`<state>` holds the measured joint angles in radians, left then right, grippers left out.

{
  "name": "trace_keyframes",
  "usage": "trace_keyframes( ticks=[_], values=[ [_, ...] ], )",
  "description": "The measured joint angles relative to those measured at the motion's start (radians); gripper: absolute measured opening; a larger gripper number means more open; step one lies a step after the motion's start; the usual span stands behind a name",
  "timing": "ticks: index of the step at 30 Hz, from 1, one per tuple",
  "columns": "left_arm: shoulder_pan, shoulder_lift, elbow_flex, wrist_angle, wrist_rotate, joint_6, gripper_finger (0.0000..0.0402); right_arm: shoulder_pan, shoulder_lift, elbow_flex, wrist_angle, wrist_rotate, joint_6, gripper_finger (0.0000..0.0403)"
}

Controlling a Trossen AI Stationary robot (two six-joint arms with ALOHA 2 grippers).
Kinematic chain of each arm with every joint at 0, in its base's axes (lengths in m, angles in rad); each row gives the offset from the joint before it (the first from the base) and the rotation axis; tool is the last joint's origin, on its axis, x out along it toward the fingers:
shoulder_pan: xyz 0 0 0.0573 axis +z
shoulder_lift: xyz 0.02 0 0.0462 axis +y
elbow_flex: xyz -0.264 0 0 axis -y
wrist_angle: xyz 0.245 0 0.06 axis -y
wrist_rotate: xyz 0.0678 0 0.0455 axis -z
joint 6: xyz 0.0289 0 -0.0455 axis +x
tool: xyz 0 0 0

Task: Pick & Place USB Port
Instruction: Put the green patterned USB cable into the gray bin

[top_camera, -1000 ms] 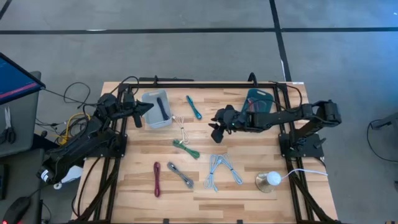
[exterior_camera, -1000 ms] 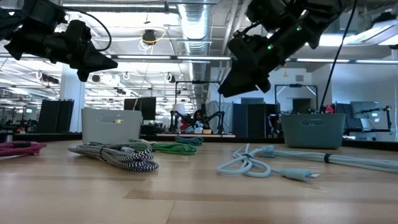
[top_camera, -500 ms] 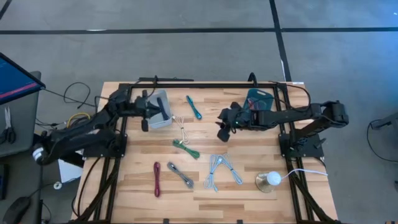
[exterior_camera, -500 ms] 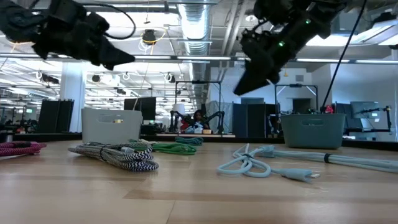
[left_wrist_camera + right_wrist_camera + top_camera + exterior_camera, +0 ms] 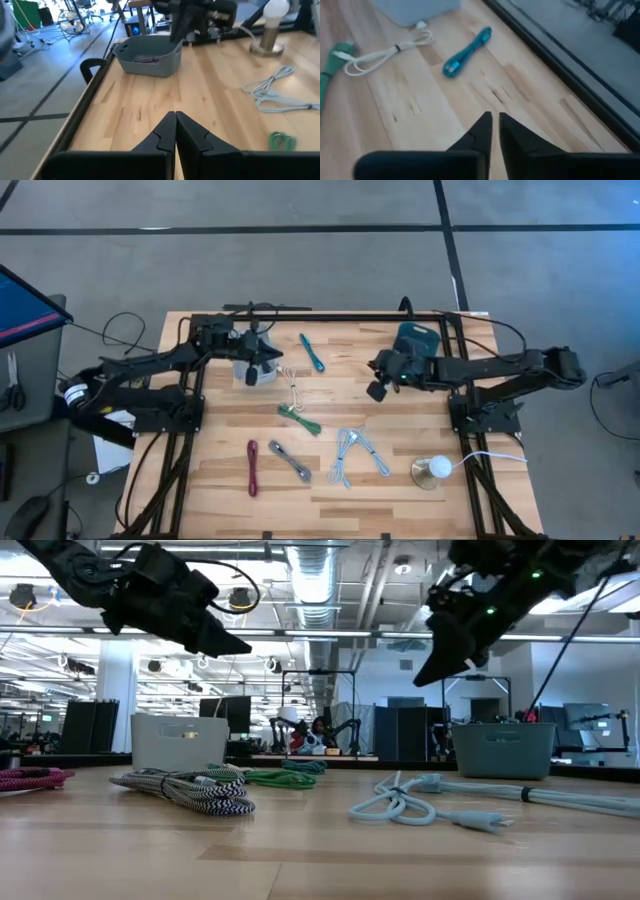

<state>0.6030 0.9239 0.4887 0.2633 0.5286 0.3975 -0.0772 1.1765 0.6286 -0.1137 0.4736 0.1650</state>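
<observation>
Several bundled cables lie flat on the wooden table: a blue one (image 5: 311, 352), a white one (image 5: 292, 390), a green one (image 5: 298, 418), a pale blue one (image 5: 356, 452), a grey striped one (image 5: 290, 462) and a maroon one (image 5: 252, 468). My left gripper (image 5: 251, 372) hangs shut and empty above the grey bin (image 5: 266, 370) at the far left. My right gripper (image 5: 376, 391) hangs shut and empty above bare wood, beside the teal bin (image 5: 415, 340). In the right wrist view the blue cable (image 5: 467, 52) and white cable (image 5: 385, 52) lie beyond the fingers.
A lamp with a white bulb (image 5: 433, 469) stands near the table's right front. A black frame (image 5: 330, 315) runs along the far edge. The teal bin (image 5: 150, 57) holds something dark. Bare wood lies between the blue cable and my right gripper.
My right gripper has moved toward the table's right edge, nearer the teal bin, and has shut on nothing. My left arm has reached out toward the right, bringing its shut gripper over the grey bin. The cables have not moved.
</observation>
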Motion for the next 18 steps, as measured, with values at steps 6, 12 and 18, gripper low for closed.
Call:
trace_keyframes(
  ticks=[6, 12, 18],
  values=[
    [-0.048, 0.044, 0.005, 0.007, -0.114, 0.136, 0.0011, 0.047, -0.194, -0.111, 0.055, -0.003, -0.042, 0.0008],
    [-0.092, 0.083, 0.005, 0.081, -0.199, 0.233, 0.0032, 0.109, -0.399, -0.206, 0.131, -0.058, -0.096, 0.0002],
    [-0.102, 0.11, 0.005, 0.199, -0.239, 0.255, 0.0106, 0.144, -0.583, -0.308, 0.169, -0.08, -0.096, 0.0002]
  ],
)
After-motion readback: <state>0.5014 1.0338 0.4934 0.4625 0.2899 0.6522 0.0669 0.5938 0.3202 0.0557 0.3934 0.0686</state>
